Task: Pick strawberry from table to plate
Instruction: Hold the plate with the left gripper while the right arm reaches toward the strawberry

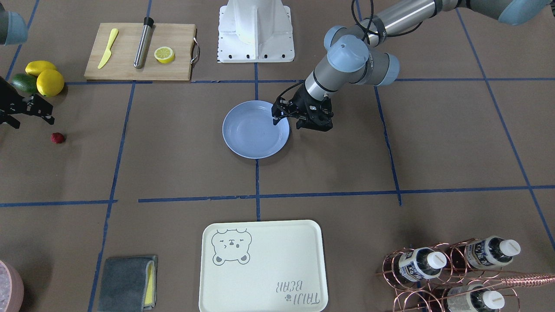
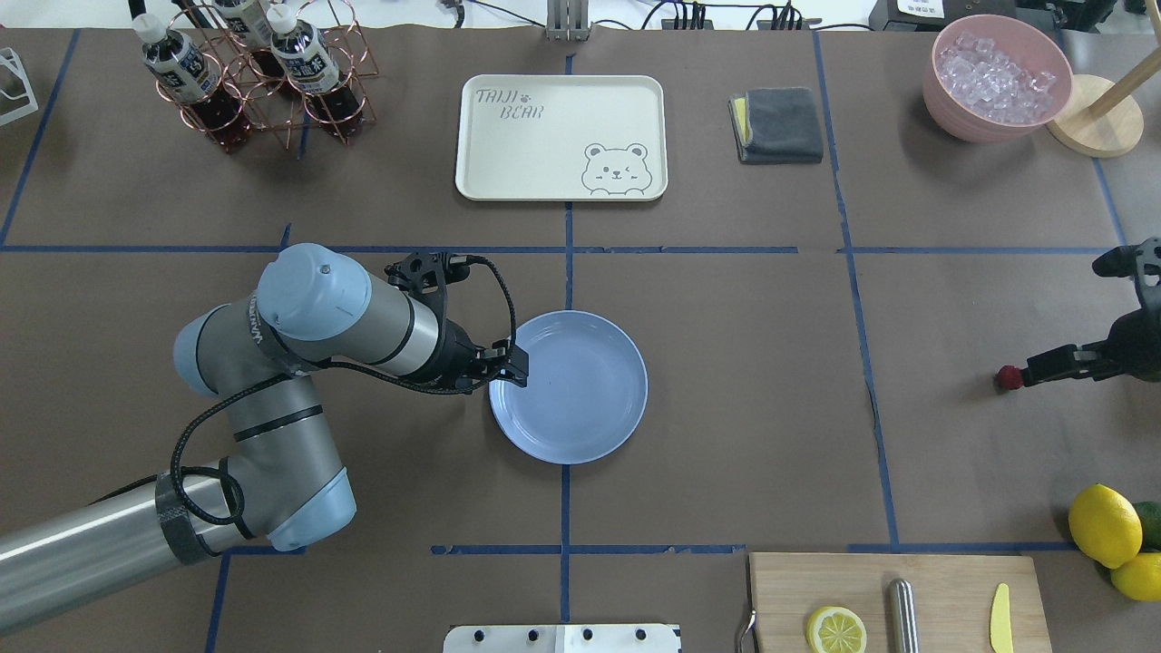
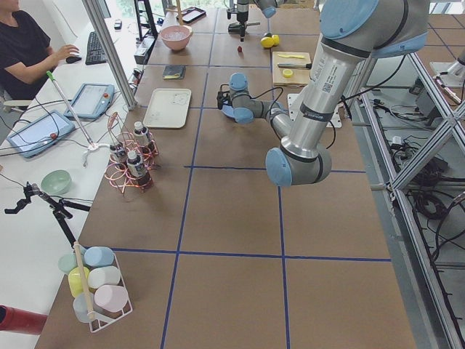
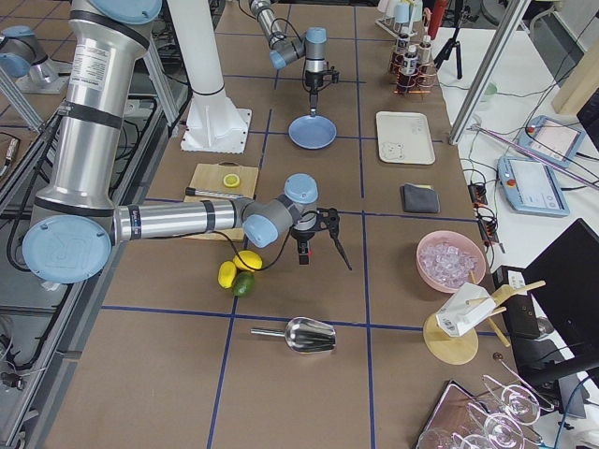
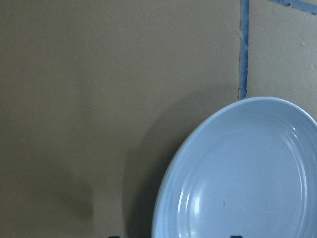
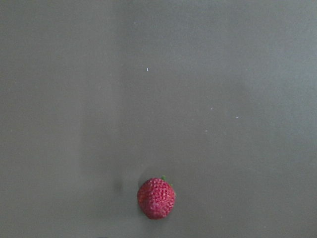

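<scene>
The table [image 2: 726, 408] bears the empty plate [image 2: 580, 399] at centre. The left gripper [image 1: 287, 124] hangs over its rim, fingers apart. The right gripper [image 4: 326, 266], fingers spread, hovers near the ungrasped strawberry [image 2: 1004, 378], far right on the table. Everything remains to do.

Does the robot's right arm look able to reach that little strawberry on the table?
Probably yes: its open claw hovers just beside the strawberry, which lies alone on the table, nothing between them.
</scene>
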Available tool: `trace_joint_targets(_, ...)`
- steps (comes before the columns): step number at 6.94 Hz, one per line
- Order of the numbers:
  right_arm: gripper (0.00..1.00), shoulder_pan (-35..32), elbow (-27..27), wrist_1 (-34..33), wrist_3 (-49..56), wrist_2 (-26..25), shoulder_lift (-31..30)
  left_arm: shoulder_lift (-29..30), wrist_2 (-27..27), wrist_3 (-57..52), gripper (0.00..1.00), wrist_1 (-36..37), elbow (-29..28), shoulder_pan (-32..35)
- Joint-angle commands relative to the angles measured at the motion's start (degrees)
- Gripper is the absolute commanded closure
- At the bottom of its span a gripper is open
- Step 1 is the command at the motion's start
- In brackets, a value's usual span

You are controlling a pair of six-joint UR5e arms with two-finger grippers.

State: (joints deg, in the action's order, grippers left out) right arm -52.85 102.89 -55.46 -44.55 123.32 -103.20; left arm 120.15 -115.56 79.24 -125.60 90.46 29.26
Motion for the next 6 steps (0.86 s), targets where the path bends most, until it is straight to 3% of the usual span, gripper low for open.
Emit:
trace_joint_targets(1, 0.02, 4.1, -1.9, 2.6, -3.2, -2.6, 0.7, 0.0, 0.0, 0.1, 0.19, 0.0, 0.2, 0.0)
trace_joint_targets(4, 0.09, 4.0, -5.4, 2.6, -6.9, -4.4, 5.1, -0.7, 0.1, 0.1, 0.18, -0.1, 0.7, 0.0)
trace_joint_targets(6, 0.13, 3.7, -5.0, 2.6, -6.8, -4.3, 4.3, -0.8, 0.1, 0.1, 0.18, -0.1, 0.7, 0.1)
